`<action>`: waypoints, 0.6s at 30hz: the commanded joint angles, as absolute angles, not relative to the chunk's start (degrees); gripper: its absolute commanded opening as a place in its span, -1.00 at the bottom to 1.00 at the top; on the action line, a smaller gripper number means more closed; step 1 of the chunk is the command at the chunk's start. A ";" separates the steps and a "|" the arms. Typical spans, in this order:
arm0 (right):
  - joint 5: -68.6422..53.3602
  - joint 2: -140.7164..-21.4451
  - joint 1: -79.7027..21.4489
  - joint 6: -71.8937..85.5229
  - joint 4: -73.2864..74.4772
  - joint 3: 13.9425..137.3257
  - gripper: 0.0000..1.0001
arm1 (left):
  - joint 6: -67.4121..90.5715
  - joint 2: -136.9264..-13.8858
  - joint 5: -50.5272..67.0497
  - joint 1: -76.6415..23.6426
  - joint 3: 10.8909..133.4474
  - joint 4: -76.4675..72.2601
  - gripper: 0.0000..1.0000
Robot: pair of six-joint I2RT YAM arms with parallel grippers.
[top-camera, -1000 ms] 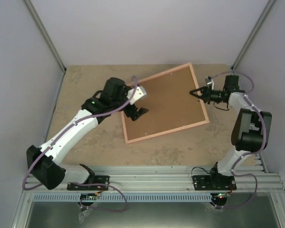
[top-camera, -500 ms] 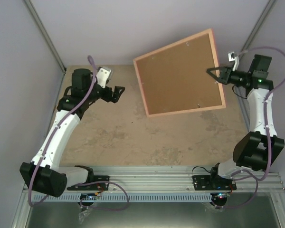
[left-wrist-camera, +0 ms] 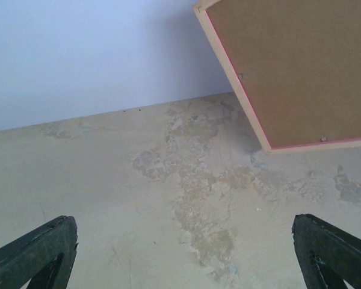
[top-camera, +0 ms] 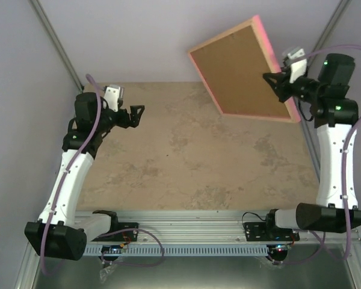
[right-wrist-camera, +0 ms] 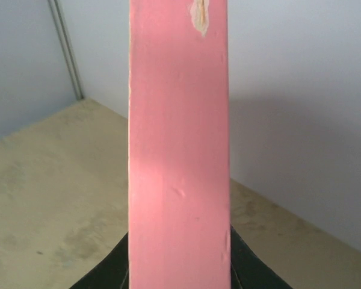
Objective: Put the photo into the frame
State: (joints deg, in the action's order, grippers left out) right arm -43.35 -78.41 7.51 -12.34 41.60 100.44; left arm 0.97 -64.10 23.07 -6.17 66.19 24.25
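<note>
Over the far right corner of the table: the thin pink rectangular picture frame (top-camera: 266, 45) hangs clear of the mottled tan tabletop (top-camera: 186, 156), tipped up steeply with its paler back turned toward the arms.
Frame's back: a brown fibreboard backing panel (top-camera: 240, 66) fills the opening inside the rim. A few small metal tabs (left-wrist-camera: 243, 76) show along its edges in the left wrist view.
Right claw: the black right gripper (top-camera: 272, 81) is clenched on the frame's right-hand rail, one finger on each face. Its own camera sees little but the pink outer edge rising between the dark fingers (right-wrist-camera: 111, 280).
Why held so: pinching one rail by its edge looks like a way to carry and turn the whole frame with one arm, perhaps to bring the front round.
Left claw: the black left gripper (top-camera: 136, 115) is released, jaws spread wide and holding nothing, raised over the left of the table and well apart from the frame.
Why there: it seems parked out of the frame's path, pointed across at it, ready to steady a rail.
Photo: not visible in any view. Whether it already lies behind the backing panel cannot be told.
Risk: a wide frame gripped on one side only could pivot or slip in that pinch.
</note>
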 commanded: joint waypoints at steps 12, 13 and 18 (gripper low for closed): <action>10.86 -68.08 -37.26 -47.72 17.28 76.24 -0.99 | 8.52 -62.94 26.04 1.55 64.09 19.03 0.99; 13.23 -68.00 -39.68 -49.23 15.59 73.76 -0.99 | 8.75 -62.84 26.08 2.00 64.06 19.00 0.99; 19.17 -68.73 -45.87 -53.31 9.02 63.09 -0.99 | 8.97 -62.58 26.51 2.77 63.25 18.44 0.99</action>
State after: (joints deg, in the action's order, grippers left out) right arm 7.29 -70.19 -43.11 -48.40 22.96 68.12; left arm 7.70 -63.99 24.80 2.24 64.20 20.58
